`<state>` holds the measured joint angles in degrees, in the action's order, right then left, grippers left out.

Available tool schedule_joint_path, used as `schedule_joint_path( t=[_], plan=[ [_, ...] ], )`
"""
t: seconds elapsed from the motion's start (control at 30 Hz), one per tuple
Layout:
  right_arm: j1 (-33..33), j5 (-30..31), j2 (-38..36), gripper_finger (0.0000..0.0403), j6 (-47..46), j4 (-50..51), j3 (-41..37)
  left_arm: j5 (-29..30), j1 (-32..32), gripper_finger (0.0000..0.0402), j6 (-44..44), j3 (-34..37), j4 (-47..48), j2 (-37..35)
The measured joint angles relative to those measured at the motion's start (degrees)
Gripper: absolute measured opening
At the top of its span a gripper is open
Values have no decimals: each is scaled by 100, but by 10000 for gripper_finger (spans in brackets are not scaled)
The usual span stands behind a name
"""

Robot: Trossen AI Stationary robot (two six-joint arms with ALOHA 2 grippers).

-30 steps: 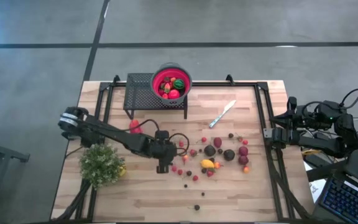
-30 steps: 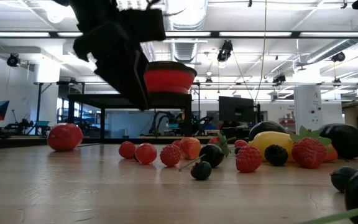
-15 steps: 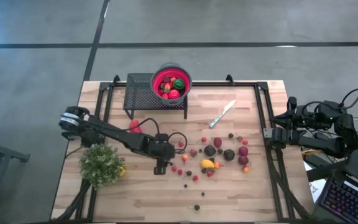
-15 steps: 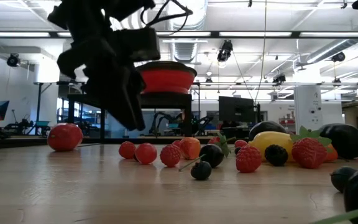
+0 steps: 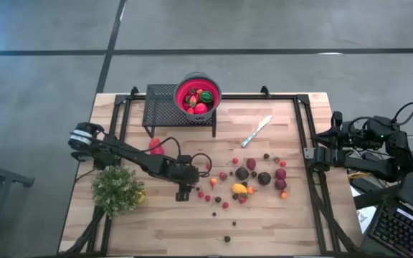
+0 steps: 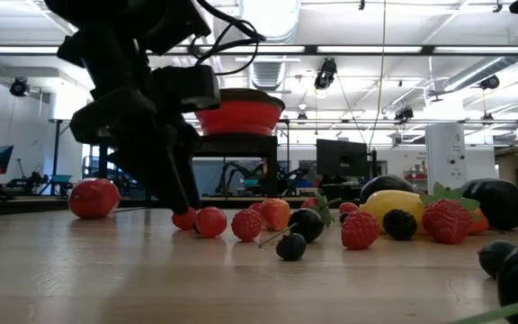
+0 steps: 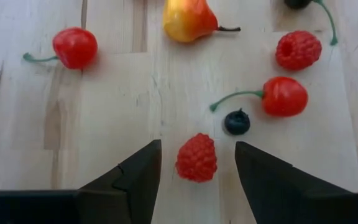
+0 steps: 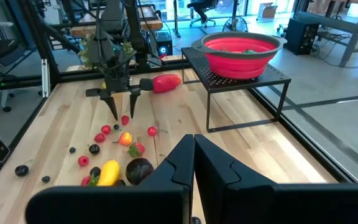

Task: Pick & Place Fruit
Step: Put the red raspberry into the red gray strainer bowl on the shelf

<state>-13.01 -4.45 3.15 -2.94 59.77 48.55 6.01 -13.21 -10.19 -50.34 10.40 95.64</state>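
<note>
Left gripper (image 7: 197,168) jaws apart, straddling raspberry (image 7: 196,157) at lower centre of frame. Risk: blueberry (image 7: 237,122) just beside gets nudged, or the berry squirts out off-centre. Right gripper (image 8: 193,163) together, parked at right edge.

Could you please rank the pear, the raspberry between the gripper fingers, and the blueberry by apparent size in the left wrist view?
1. Pear, though the picture's edge cuts it off, so its full size is unsure.
2. Raspberry, close behind the pear's visible part.
3. Blueberry, clearly the smallest.
</note>
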Motion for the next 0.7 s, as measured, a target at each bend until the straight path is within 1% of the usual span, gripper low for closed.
schedule_joint_path(
  t=[0.13,0.43,0.7],
  plan=[
    [-1,0,-1,8,-2,0,0,0,4,195,11,205,-323,0],
    [-1,0,-1,8,-2,0,1,1,11,174,126,298,-486,2],
    [0,1,-1,8,7,1,1,1,11,155,143,544,-878,2]
  ],
)
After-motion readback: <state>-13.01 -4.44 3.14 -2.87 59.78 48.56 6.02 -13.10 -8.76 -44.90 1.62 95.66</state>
